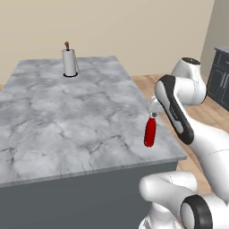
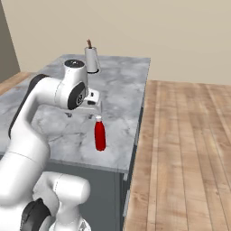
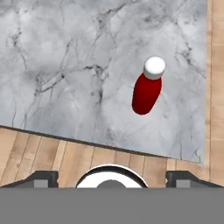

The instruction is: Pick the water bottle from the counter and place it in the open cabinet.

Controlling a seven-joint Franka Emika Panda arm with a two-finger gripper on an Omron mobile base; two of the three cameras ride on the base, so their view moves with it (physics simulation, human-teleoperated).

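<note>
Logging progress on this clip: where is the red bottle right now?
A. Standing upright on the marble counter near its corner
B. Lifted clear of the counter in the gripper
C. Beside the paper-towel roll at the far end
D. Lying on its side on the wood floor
A. The red bottle stands upright on the counter near its corner, with the gripper open above and nothing between the fingers.

Water bottle (image 1: 150,133): glossy red body, white cap. Surface (image 1: 67,116): grey-white marble with darker grey veining; the base beneath it is plain dark grey. Paper-towel roll (image 1: 69,62): white, with a brown tip on top and a dark ring at its foot. Floor (image 2: 180,135): light brown wood planks. Wall (image 2: 135,22): plain beige. Arm (image 2: 40,103): white with dark joints.
</note>
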